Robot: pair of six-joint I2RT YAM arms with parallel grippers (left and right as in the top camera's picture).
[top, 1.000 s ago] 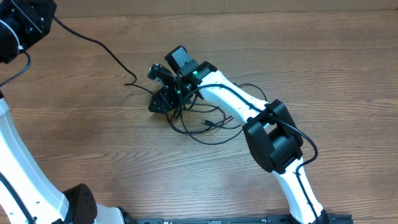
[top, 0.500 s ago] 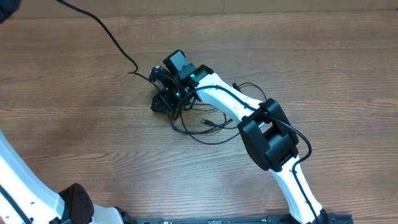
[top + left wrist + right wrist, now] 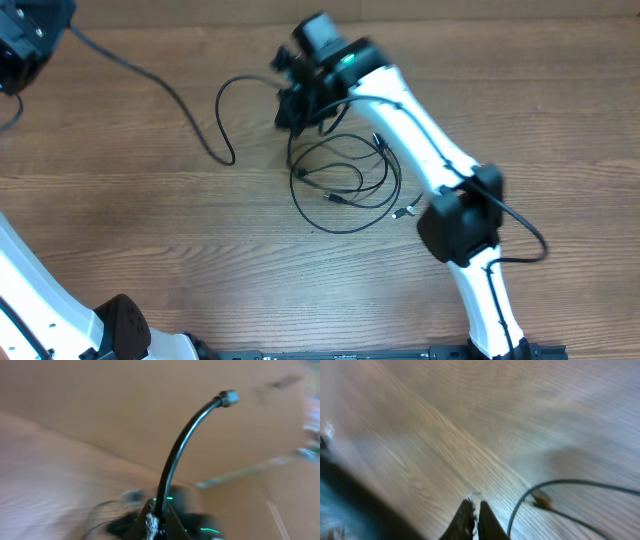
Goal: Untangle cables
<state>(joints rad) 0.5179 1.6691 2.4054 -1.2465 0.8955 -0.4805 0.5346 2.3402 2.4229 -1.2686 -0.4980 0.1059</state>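
Left gripper (image 3: 154, 520), bottom centre, clamps a cable (image 3: 175, 450). Right gripper (image 3: 473, 516) is fully closed, hold unclear, by looped cables (image 3: 335, 198) mid-frame overhead.

Light brown wood-grain table (image 3: 560, 120); grain running side to side

Robot arms: two, namely left arm (image 3: 35, 270) and right arm (image 3: 420, 125). Wooden table (image 3: 560, 100): one. Tangled thin black cables (image 3: 330, 197): number unclear.

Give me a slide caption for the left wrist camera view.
Left gripper shut on a black cable, its plug end curving free beyond the fingertips; background blurred.
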